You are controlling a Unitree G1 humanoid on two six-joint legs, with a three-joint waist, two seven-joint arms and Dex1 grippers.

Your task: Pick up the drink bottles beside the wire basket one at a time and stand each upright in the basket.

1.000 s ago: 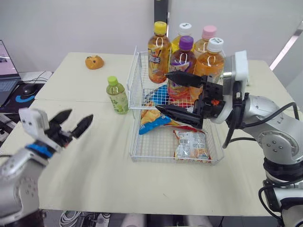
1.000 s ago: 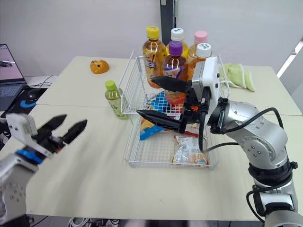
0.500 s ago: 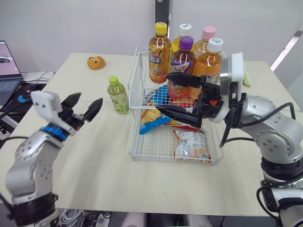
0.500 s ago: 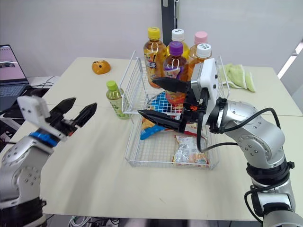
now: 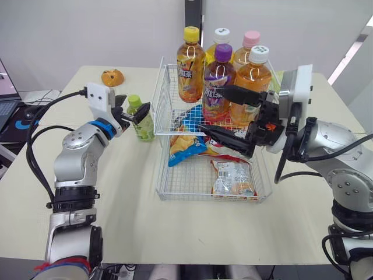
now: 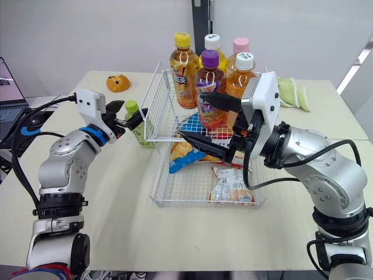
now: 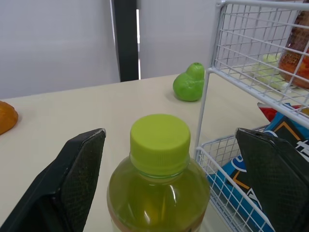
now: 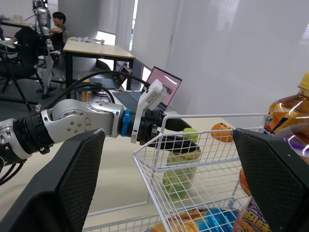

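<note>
With five tall capped drink bottles [image 5: 214, 74] upright in the white wire basket [image 5: 205, 198], the left gripper [image 5: 132, 106] held spread jaws around the one left (a small lime-capped green plastic bottle [image 5: 143, 119] just beside the basket), while the right gripper [image 5: 210, 108] gaped above the basket.

bottle labels [image 5: 192, 71] too small to read, snack packet [image 5: 233, 178] print illegible

A pale cream table [image 5: 175, 233] stands before a plain white wall [image 5: 87, 35], which is split by a dark vertical post [image 5: 194, 11]. A slanted bright strip [image 5: 351, 51] at the right may be a window edge. The right wrist view looks into an office with a second table [image 8: 94, 48], a black chair [image 8: 24, 63], a grey floor [image 8: 58, 79] and tall daylit panels [image 8: 140, 24].
</note>
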